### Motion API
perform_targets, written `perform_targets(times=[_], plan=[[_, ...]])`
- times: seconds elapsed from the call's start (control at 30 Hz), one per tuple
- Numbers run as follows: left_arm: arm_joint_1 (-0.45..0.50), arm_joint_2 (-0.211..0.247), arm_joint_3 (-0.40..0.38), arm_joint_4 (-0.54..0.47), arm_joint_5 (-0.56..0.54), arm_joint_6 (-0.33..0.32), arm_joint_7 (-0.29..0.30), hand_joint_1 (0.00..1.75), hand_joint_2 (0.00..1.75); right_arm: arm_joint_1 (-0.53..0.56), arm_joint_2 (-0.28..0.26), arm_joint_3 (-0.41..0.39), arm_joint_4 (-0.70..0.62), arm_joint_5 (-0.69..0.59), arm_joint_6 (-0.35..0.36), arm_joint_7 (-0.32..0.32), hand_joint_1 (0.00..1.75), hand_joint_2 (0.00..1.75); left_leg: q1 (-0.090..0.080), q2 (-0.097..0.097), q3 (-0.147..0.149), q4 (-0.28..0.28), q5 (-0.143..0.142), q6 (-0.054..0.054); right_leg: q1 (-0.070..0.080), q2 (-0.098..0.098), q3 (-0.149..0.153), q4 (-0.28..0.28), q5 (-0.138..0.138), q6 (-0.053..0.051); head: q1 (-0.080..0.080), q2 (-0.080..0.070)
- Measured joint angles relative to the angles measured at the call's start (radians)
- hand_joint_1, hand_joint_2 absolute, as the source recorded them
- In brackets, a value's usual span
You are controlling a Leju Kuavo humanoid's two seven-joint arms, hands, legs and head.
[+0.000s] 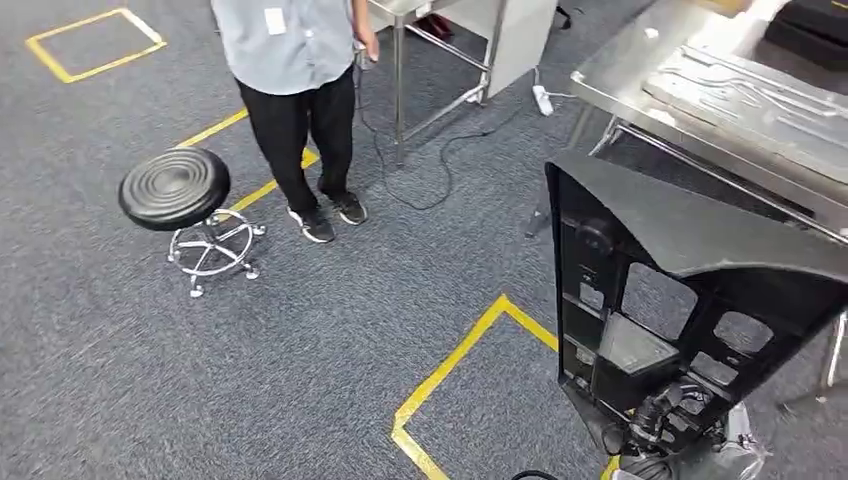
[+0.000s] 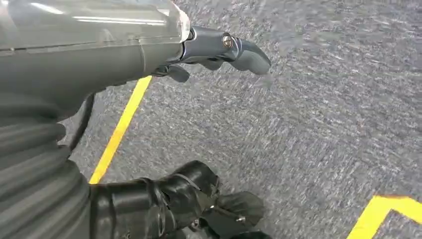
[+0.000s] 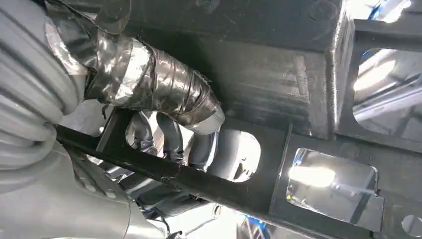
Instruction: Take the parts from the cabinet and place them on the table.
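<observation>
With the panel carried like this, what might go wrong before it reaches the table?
1. The right hand alone holds the large black plastic panel near its lower end, fingers through a cutout; it may tilt or slip.
2. The panel's upper edge is near the steel table rim and may knock it.
3. A person and a black stool stand nearby.

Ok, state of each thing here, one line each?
Black panel: held off the floor by the right hand, not yet on the table.
Right hand: grips the panel's lower edge, fingers through a cutout.
Left hand: holds nothing, over carpet.
Metal table: carries a grey tray.
Stool: upright, unoccupied.
</observation>
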Motion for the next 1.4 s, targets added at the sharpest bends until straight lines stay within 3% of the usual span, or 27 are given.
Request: perform_targets(times=[0.03,0.07,0.1,0.2,0.23,0.3,0.4,0.43,0.5,0.53,0.57,0.6,0.73,0.77,0.8,0.83,0.9,0.93,0.97,1.03,1.1,1.13,1.17,1.23,1.27,1.33,1.4], plan=[[-0.002,0.0,0.0,0.0,0.0,-0.001,0.0,0.0,1.75,0.0,0.0,0.0,0.0,0.0,0.0,0.0,1.75,1.75,-0.002,0.009,0.006,0.0,-0.003,-0.002,0.006,-0.023,0.059,-0.102,0.044,-0.011,0.0,0.0],[-0.002,-0.002,0.0,0.0,0.0,-0.001,-0.001,0.0,1.75,-0.002,0.0,0.0,0.0,0.0,0.0,0.0,1.75,1.75,-0.002,0.017,0.009,-0.001,-0.004,-0.004,0.017,-0.07,0.091,-0.168,0.041,-0.022,0.0,0.0],[-0.002,-0.002,0.0,0.0,0.0,-0.002,-0.001,0.0,1.75,-0.003,0.0,0.0,0.0,0.0,0.0,0.0,1.75,1.75,-0.008,0.026,0.009,0.0,-0.008,-0.01,0.024,-0.077,0.093,-0.173,0.04,-0.027,-0.001,0.0],[-0.007,-0.002,0.0,0.0,0.0,-0.005,-0.008,0.0,1.75,-0.002,0.0,0.0,0.0,-0.002,0.0,0.0,1.75,1.75,-0.005,0.053,0.018,-0.009,-0.008,-0.019,0.028,-0.043,0.085,-0.174,0.044,-0.034,0.0,0.0],[-0.008,-0.003,0.0,0.0,0.0,-0.005,-0.009,0.0,1.75,-0.001,0.0,0.0,0.0,-0.002,0.0,0.0,1.75,1.75,-0.009,0.051,0.022,-0.008,-0.015,-0.027,0.012,-0.029,0.1,-0.195,0.055,-0.044,-0.001,0.0],[-0.009,-0.002,0.0,0.0,0.0,-0.005,-0.011,0.0,1.75,-0.005,0.0,0.0,0.0,-0.002,0.0,0.0,1.75,1.75,-0.004,-0.031,-0.005,0.063,-0.064,-0.031,0.008,-0.015,0.105,-0.206,0.062,-0.051,-0.003,0.0],[-0.004,-0.001,0.0,0.0,0.0,-0.005,-0.011,0.0,1.75,-0.005,0.001,0.0,0.004,-0.002,0.0,0.0,1.75,1.75,0.001,-0.052,-0.113,0.281,-0.156,-0.04,0.008,0.02,0.103,-0.204,0.061,-0.053,-0.004,0.0],[-0.001,-0.001,0.0,0.0,0.0,-0.005,-0.011,0.0,1.75,-0.005,0.001,0.0,0.005,-0.003,0.0,0.0,1.75,1.75,0.001,-0.052,-0.126,0.297,-0.145,-0.042,0.007,0.034,0.103,-0.202,0.061,-0.053,-0.004,0.0],[0.0,0.0,0.0,0.0,0.0,-0.005,-0.011,0.0,1.75,-0.005,0.001,0.0,0.006,-0.003,0.0,0.0,1.75,1.75,0.006,-0.054,-0.087,0.195,-0.061,-0.045,0.003,0.064,0.104,-0.193,0.056,-0.047,-0.004,0.0],[0.0,0.001,0.0,0.0,0.0,-0.005,-0.011,0.0,1.75,-0.005,0.001,0.0,0.006,-0.003,0.0,0.0,1.75,1.75,0.009,-0.068,-0.045,0.1,-0.009,-0.046,0.001,0.079,0.104,-0.185,0.052,-0.041,-0.004,0.0],[0.001,0.001,0.0,0.0,0.0,-0.005,-0.011,0.0,1.75,-0.005,0.001,0.0,0.006,-0.003,0.0,0.0,1.75,1.75,0.016,-0.109,-0.017,0.025,0.013,-0.047,-0.001,0.087,0.099,-0.175,0.046,-0.036,-0.004,0.0],[0.002,0.001,0.0,0.0,0.0,-0.005,-0.011,0.0,1.75,-0.007,0.001,0.0,0.006,-0.003,0.0,0.0,1.75,1.75,0.012,-0.14,-0.011,0.011,-0.005,-0.044,0.004,0.098,0.089,-0.16,0.04,-0.027,-0.005,0.0],[-0.003,0.001,0.0,0.0,0.0,-0.006,-0.015,0.0,1.75,-0.005,0.0,0.0,0.006,-0.005,0.0,0.0,1.75,1.75,0.012,-0.1,-0.009,0.007,0.006,-0.016,-0.002,0.133,0.079,-0.169,0.05,-0.005,-0.004,0.0],[-0.003,0.002,0.0,0.0,0.0,-0.006,-0.016,0.0,1.75,-0.002,0.0,0.0,0.006,-0.005,0.0,0.0,1.75,1.75,0.014,-0.084,-0.005,0.001,0.009,-0.01,-0.001,0.102,0.076,-0.155,0.04,-0.003,-0.002,0.0],[-0.003,0.002,0.0,0.0,-0.001,-0.007,-0.018,0.0,1.75,-0.006,-0.001,0.0,0.006,-0.005,0.0,0.0,1.75,1.75,0.015,-0.076,-0.004,-0.002,0.01,-0.003,0.003,0.05,0.055,-0.115,0.011,0.003,0.004,0.0],[-0.003,0.002,0.0,0.0,-0.001,-0.008,-0.018,0.0,1.75,-0.01,-0.001,0.0,0.008,-0.005,0.0,0.0,1.75,1.75,0.013,-0.064,-0.005,-0.002,0.01,-0.002,0.001,0.027,0.024,-0.052,-0.023,0.008,0.003,0.0],[0.0,0.002,0.0,0.0,-0.001,-0.011,-0.02,0.0,1.75,-0.011,-0.002,0.001,0.017,-0.005,0.0,0.0,1.75,1.75,0.009,-0.037,-0.004,-0.002,0.006,0.0,-0.003,0.01,-0.05,0.094,-0.081,0.014,0.003,0.0],[0.001,0.003,0.0,0.0,-0.001,-0.013,-0.021,0.0,1.75,-0.011,-0.004,0.001,0.022,-0.005,0.0,0.0,1.75,1.75,0.009,-0.023,-0.003,-0.001,0.004,0.0,-0.003,0.008,-0.067,0.121,-0.078,0.015,0.003,0.0],[0.001,0.005,0.0,0.0,-0.002,-0.017,-0.022,0.0,1.75,-0.011,-0.006,0.003,0.027,-0.003,0.0,0.0,1.75,1.75,0.008,-0.011,-0.001,-0.001,0.002,-0.001,-0.003,0.006,-0.058,0.1,-0.053,0.014,0.003,0.0],[-0.001,0.005,0.0,0.0,-0.004,-0.023,-0.027,0.0,1.75,-0.011,-0.01,0.008,0.033,0.0,0.0,0.0,1.75,1.75,0.007,0.008,0.009,-0.001,-0.005,-0.003,0.0,-0.007,0.013,-0.036,0.029,0.004,0.004,0.0],[-0.001,0.005,0.0,0.0,-0.004,-0.023,-0.027,0.0,1.75,-0.011,-0.01,0.008,0.033,0.0,0.0,0.0,1.75,1.75,0.007,0.008,0.009,-0.001,-0.005,-0.003,0.0,-0.007,0.013,-0.036,0.029,0.004,0.004,0.0],[-0.002,0.005,0.0,0.0,-0.005,-0.023,-0.03,0.0,1.75,-0.011,-0.011,0.01,0.035,0.002,0.0,0.0,1.75,1.75,0.005,0.014,0.014,-0.001,-0.008,-0.004,0.003,-0.022,0.045,-0.098,0.058,-0.003,0.003,0.0],[-0.002,0.005,0.0,0.0,-0.005,-0.025,-0.04,0.0,1.75,-0.016,-0.02,0.028,0.047,0.01,0.0,0.0,1.75,1.75,-0.001,0.043,0.023,-0.005,-0.016,-0.017,0.027,-0.066,0.077,-0.172,0.056,-0.025,0.002,0.0],[-0.007,0.005,0.0,0.0,-0.005,-0.026,-0.042,0.0,1.75,-0.015,-0.028,0.036,0.059,0.01,0.0,0.0,1.75,1.75,-0.003,0.068,0.036,-0.015,-0.017,-0.028,0.026,-0.039,0.076,-0.182,0.059,-0.032,0.003,0.0],[-0.008,0.005,0.0,0.0,-0.005,-0.028,-0.042,0.0,1.75,-0.014,-0.03,0.042,0.064,0.011,0.0,0.0,1.75,1.75,0.001,0.053,0.037,-0.011,-0.028,-0.033,0.007,-0.029,0.093,-0.199,0.068,-0.038,0.002,0.0],[-0.007,0.006,0.0,0.0,-0.006,-0.032,-0.043,0.0,1.75,-0.021,-0.034,0.049,0.072,0.014,0.0,0.0,1.75,1.75,0.002,-0.03,-0.005,0.087,-0.087,-0.036,0.007,-0.01,0.095,-0.205,0.072,-0.047,-0.002,0.0],[-0.005,0.007,0.0,0.0,-0.007,-0.036,-0.043,0.0,1.75,-0.023,-0.039,0.057,0.082,0.018,0.0,0.003,1.75,1.75,0.003,-0.051,-0.085,0.24,-0.15,-0.04,0.008,0.015,0.094,-0.205,0.071,-0.049,-0.002,0.0]])
